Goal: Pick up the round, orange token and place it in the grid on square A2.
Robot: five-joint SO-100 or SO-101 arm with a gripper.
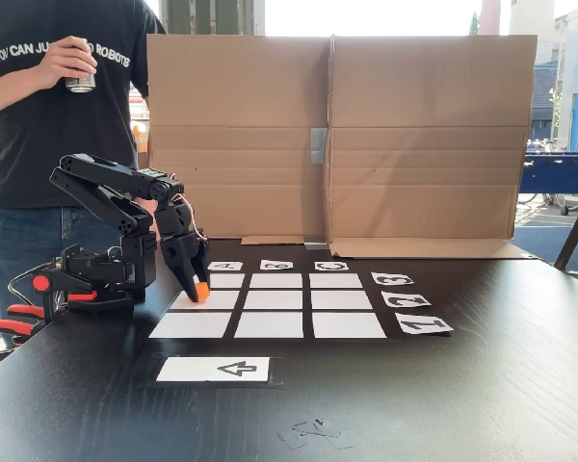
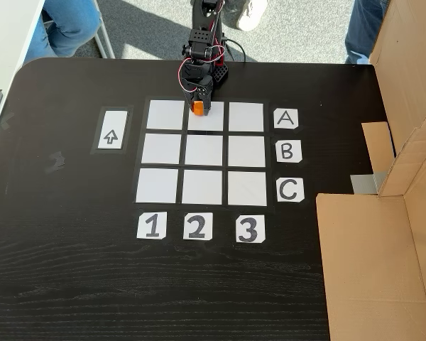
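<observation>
Pincer (image 2: pixel 199 106) around one orange token (image 2: pixel 198 108) over nine-cell grid (image 2: pixel 203 183).

The arm is folded sharply: from its base the lower link leans back and up, the upper link runs forward, and the wrist bends so that the claw (image 1: pixel 199 289) points steeply down. In the other fixed view the claw (image 2: pixel 198 106) reaches straight out from the base. Its two fingers are closed on the round, orange token (image 1: pixel 201 290), low at the worktop (image 1: pixel 462 385).
</observation>
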